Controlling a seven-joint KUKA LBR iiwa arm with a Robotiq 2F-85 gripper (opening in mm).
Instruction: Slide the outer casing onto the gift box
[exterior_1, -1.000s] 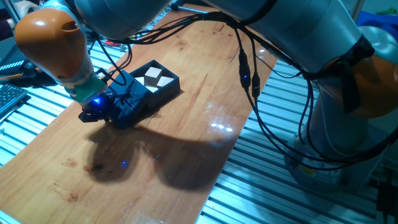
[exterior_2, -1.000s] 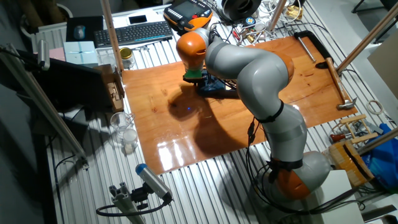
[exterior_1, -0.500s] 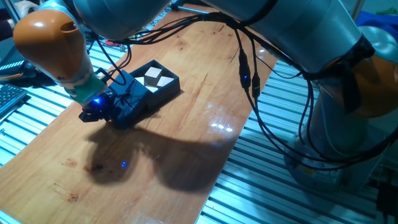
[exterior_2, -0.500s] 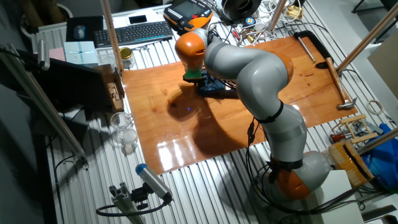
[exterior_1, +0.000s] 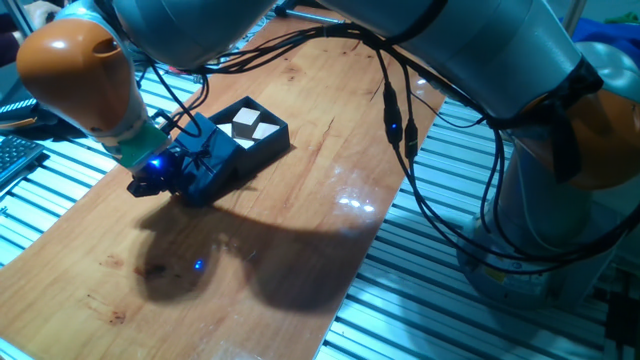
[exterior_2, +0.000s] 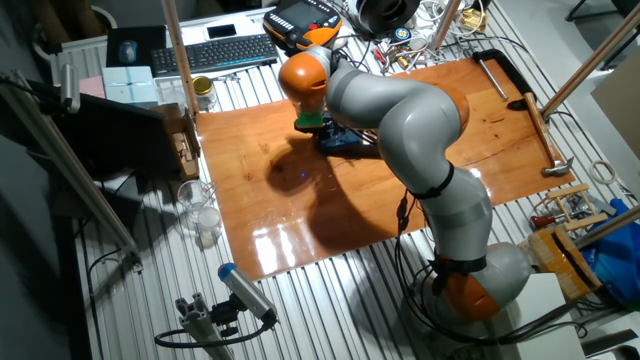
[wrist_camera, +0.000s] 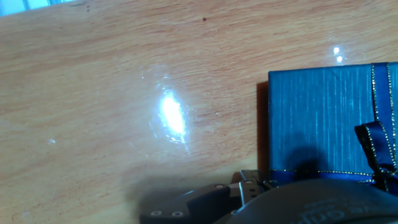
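Note:
The outer casing, a navy sleeve with a thin ribbon bow, lies near the far left of the wooden table and covers the left part of the gift box. The box is a navy tray, and its white and tan squares still show at the right end. My gripper is at the casing's left end and shut on it. In the hand view the casing fills the right side, with the gripper at its near left corner. In the other fixed view the gripper and casing sit under the arm, and the box is hidden.
Black cables hang from the arm over the table's right side. A keyboard and an orange pendant lie behind the table, glass jars stand off one side, and a hammer lies at the far end.
The arm's orange joint has shifted slightly to the left. The gripper, the casing and the box have not visibly moved.

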